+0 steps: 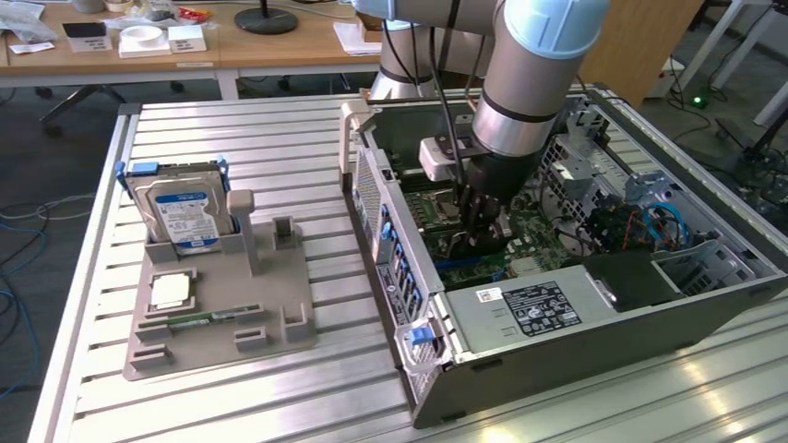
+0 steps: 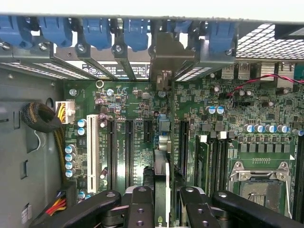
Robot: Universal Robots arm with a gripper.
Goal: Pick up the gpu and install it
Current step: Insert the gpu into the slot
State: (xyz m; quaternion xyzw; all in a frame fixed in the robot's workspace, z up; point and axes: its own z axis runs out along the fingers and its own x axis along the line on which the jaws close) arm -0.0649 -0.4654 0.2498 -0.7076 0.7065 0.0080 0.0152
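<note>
Over the motherboard [image 2: 137, 104] — tool [image 2: 167, 202] grips gpu [image 2: 161, 164]; black label [image 1: 542, 309] unreadable.

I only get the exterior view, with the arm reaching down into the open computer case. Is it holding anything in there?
Observer: Yes. The wrist view shows the gripper clamped on a thin graphics card, seen edge-on.
Visitor: Where is the card?
Observer: Upright over the green motherboard, among its long black slots.
Visitor: And its far end?
Observer: Its metal bracket sits just below the row of blue clips.
</note>
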